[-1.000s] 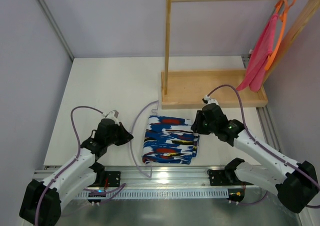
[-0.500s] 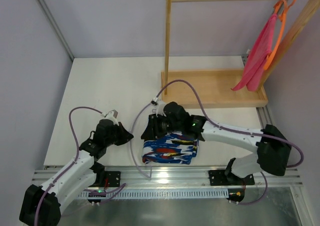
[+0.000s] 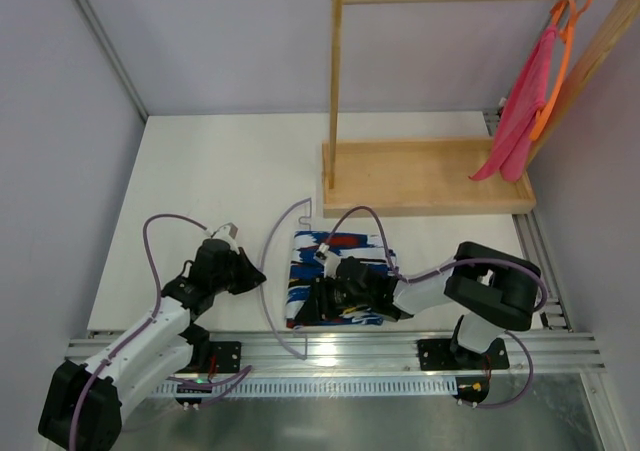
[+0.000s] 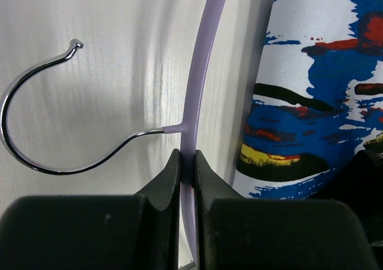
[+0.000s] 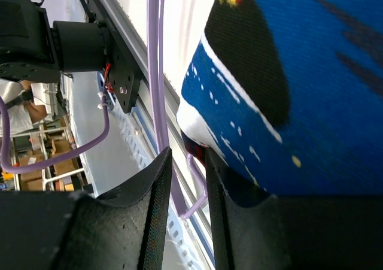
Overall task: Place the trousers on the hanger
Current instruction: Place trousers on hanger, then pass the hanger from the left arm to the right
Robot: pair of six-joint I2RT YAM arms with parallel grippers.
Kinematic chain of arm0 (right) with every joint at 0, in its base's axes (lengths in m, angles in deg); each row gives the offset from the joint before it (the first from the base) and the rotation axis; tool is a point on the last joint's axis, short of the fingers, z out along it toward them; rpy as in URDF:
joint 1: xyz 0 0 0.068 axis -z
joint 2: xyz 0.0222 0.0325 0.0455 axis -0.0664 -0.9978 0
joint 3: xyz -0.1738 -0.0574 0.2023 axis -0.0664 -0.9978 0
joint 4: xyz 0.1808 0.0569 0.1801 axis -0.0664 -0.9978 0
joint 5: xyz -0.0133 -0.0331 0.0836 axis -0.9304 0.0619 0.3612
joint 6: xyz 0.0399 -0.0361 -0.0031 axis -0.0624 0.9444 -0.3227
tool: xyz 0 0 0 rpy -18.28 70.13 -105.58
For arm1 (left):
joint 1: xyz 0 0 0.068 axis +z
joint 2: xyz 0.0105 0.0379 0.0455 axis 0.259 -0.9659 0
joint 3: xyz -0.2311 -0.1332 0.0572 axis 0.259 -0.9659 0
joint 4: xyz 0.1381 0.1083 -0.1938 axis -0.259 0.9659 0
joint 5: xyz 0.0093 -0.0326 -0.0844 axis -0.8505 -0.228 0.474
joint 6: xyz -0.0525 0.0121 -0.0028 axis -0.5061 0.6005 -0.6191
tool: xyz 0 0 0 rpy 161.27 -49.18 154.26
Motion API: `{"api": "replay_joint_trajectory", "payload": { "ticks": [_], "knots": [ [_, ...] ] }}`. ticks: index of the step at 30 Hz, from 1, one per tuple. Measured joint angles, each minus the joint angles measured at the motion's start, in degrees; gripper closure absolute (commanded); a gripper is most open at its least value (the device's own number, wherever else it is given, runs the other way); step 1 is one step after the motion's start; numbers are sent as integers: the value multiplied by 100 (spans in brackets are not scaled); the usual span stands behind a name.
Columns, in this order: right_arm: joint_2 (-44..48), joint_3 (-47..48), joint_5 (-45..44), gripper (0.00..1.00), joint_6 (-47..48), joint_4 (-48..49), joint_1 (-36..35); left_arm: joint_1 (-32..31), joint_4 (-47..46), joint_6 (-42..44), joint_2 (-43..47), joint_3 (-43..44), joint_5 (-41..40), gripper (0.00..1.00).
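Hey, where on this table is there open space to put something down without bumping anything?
Widest bare stretch: the table far-left, bordered by the back wall, wooden rack base and left arm. Crowded near-centre: trousers, hanger, left gripper and right gripper cluster together.

The trousers (image 3: 345, 243) lie on the table (image 3: 220, 171), right of the hanger (image 4: 202, 66).

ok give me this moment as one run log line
left end effector: shut on hanger | right end effector: at trousers near corner, grip unclear | trousers: folded, lying on table
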Motion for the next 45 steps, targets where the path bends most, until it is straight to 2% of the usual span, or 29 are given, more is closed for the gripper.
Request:
{"api": "replay_joint_trajectory", "payload": {
  "ticks": [3,9,12,15,18,21,25,28,32,36,37,40,45],
  "knots": [
    [151,-149,-79,67,-72,79,-2,-2,52,-31,33,0,-2,100],
    [1690,319,-756,67,354,-2002,179,-2,83,-63,76,0,-7,100],
    [2212,632,-852,67,614,-2450,662,-2,87,-87,87,0,-7,100],
    [2479,538,-1001,67,763,-2549,1314,-2,87,-125,92,0,-7,100],
    [2649,-339,-1200,67,658,-2317,1744,-2,98,-144,94,0,-9,100],
    [2649,-1276,-1353,67,208,-1937,1812,-7,125,-190,98,0,17,100],
    [2883,-1331,-1602,67,35,-1989,1770,-7,299,-280,168,94,63,100],
    [3265,-1233,-1794,61,59,-2535,1740,-9,599,-337,306,354,101,100],
    [3954,-656,-2430,49,278,-4046,1355,-22,920,-376,409,846,144,100],
    [4041,514,-3082,37,640,-5178,420,-94,990,-448,407,1121,138,100],
    [3930,874,-3303,33,769,-5305,101,-129,988,-485,404,1126,138,100],
    [3335,1945,-3915,28,1099,-5375,-896,-245,1010,-651,398,1126,133,100],
    [2020,2920,-4920,27,1567,-5248,-2081,-393,1012,-901,420,1137,111,100]
  ]
}}
